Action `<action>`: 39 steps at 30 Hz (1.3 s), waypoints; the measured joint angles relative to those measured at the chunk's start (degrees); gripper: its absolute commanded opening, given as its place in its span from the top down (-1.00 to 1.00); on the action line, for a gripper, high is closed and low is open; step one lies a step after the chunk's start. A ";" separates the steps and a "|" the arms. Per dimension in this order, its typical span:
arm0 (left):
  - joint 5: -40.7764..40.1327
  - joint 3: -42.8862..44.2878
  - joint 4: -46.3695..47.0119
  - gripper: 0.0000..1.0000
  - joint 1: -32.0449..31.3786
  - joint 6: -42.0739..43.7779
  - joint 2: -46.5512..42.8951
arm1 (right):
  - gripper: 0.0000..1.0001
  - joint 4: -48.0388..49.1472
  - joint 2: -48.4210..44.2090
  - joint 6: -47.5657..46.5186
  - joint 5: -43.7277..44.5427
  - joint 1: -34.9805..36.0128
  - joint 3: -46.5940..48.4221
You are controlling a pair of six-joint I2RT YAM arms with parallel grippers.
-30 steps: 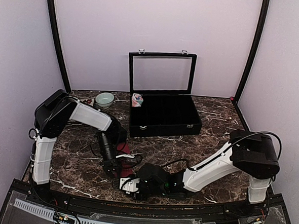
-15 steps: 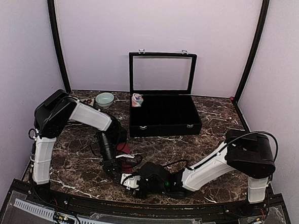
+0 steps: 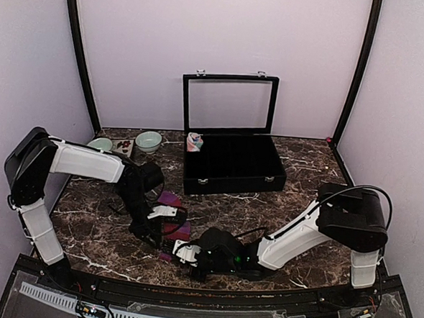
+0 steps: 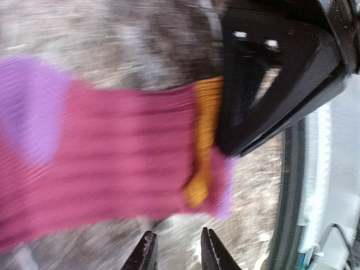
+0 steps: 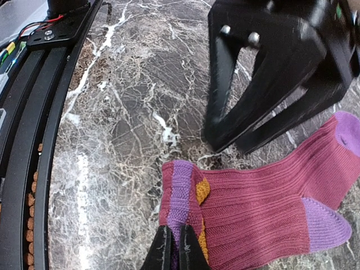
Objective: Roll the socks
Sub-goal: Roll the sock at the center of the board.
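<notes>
Here the right gripper [image 5: 171, 247] was pinched closed on the cuff end of the maroon sock [image 5: 259, 214], flat on the marble table [image 5: 124, 101]; the left gripper [image 4: 175, 250], slightly parted, held nothing. A tight roll probably needed even tension

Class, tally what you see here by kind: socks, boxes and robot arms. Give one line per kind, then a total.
Socks: 2 (maroon sock, pink sock)
Boxes: 1 (black box)
Robot arms: 2 (left arm, right arm)
Total: 5
</notes>
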 measured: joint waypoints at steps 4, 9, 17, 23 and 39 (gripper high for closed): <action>-6.21 -4.87 6.80 0.40 1.36 -2.27 -8.92 | 1.00 -2.21 0.00 2.49 -2.19 -0.96 1.25; -16.04 -11.63 14.36 0.10 2.25 -2.67 -27.41 | 1.00 -6.58 0.02 6.32 -6.36 -2.75 3.65; -25.68 -14.23 20.20 -0.98 2.25 -3.98 -42.18 | 1.00 -12.59 0.22 13.55 -14.43 -5.99 6.78; -20.28 -19.56 18.80 -0.72 2.14 1.60 -46.42 | 1.00 -14.53 1.88 21.16 -25.81 -10.32 8.76; -21.55 -38.18 39.45 -0.45 -17.92 17.94 -44.33 | 1.00 -20.70 5.22 38.88 -37.97 -16.48 13.46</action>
